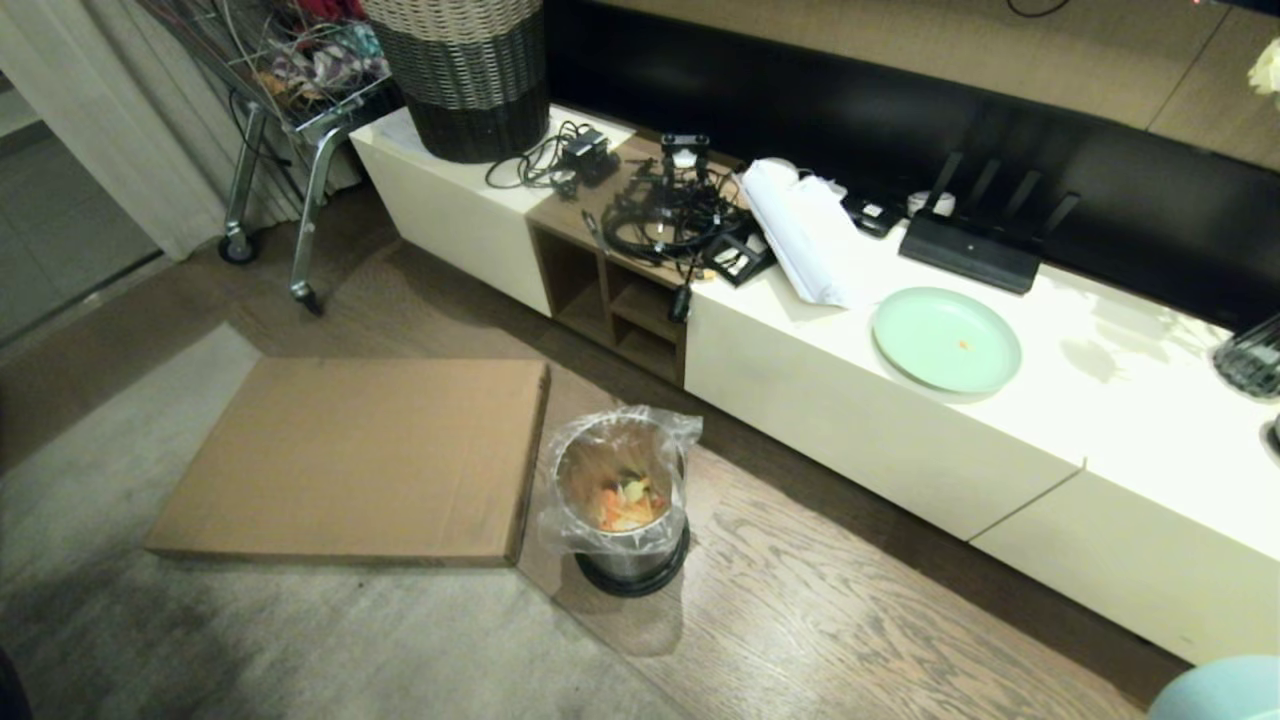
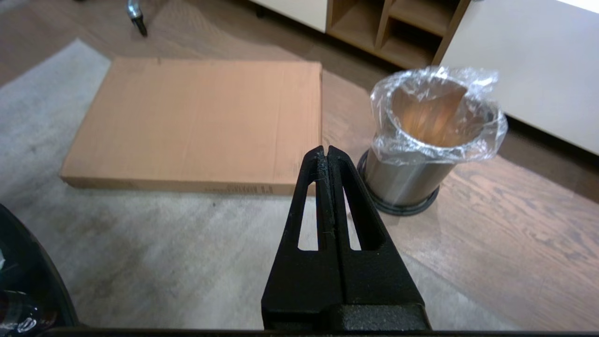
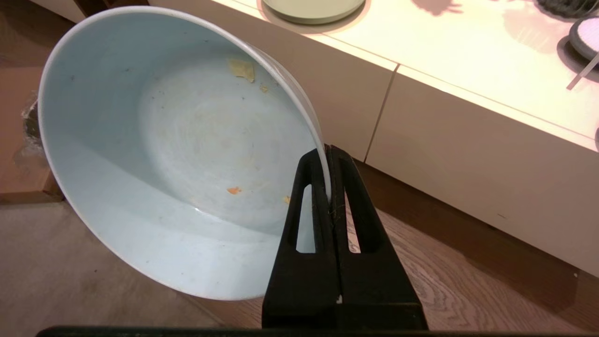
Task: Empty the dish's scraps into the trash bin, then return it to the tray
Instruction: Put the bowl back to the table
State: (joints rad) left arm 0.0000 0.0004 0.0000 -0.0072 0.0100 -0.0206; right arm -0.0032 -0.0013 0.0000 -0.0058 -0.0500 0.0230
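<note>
My right gripper [image 3: 326, 150] is shut on the rim of the dish [image 3: 178, 154], a pale blue-white bowl that hangs tilted over the wooden floor. Only a few small orange and whitish bits cling to its inside. A curve of the dish [image 1: 1215, 690] shows at the bottom right corner of the head view. The trash bin [image 1: 622, 500], brushed steel with a clear liner bag, stands on the floor beside the cabinet, and scraps [image 1: 626, 503] lie in its bottom. My left gripper [image 2: 326, 150] is shut and holds nothing, with the trash bin [image 2: 421, 154] just ahead of it. The tray is on the white cabinet.
A flat cardboard box [image 1: 360, 455] lies on the rug left of the bin. The long white cabinet [image 1: 900, 440] carries the mint-green tray [image 1: 945, 338], cables, papers and a router. A woven basket [image 1: 468, 75] stands at its far end, next to a wheeled cart [image 1: 300, 90].
</note>
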